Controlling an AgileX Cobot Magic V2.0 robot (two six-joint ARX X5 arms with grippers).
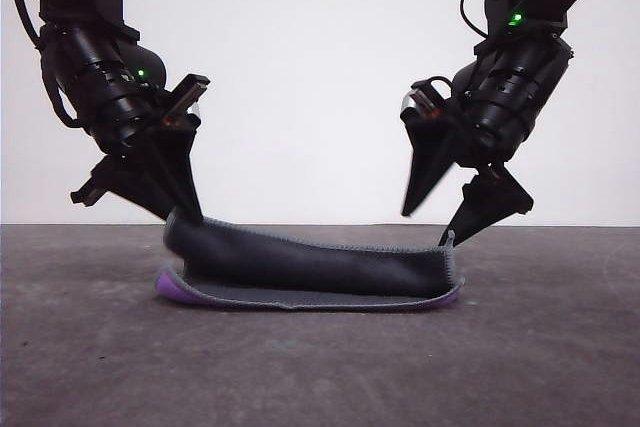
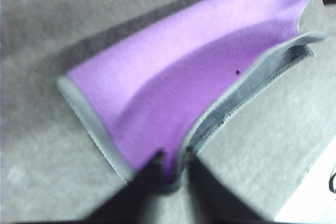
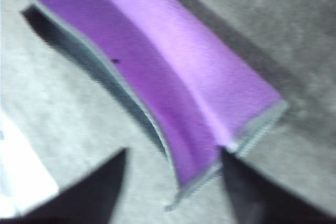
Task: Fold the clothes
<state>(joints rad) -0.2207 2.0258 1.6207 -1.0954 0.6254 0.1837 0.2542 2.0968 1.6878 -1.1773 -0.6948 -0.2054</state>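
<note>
The left gripper [image 1: 185, 215] pinches the cloth's [image 1: 310, 269] left corner, carrying the dark top layer over the purple; the right gripper [image 1: 437, 219] stands wide, the cloth's right corner between its fingers, seemingly unpinched. The fold looks half-made; next, the left likely lays down its edge and releases.

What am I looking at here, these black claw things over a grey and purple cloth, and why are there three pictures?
Those are two robot arms, each ending in a two-fingered gripper. One picture looks forward over the grey table; the other two come from small cameras on each arm's wrist, looking down past the fingers. On the table lies a soft cloth, dark grey on one face and purple on the other, partly folded over itself. The left gripper is pinched shut on one corner of it. The right gripper is open, its fingers spread either side of the opposite corner.
</note>
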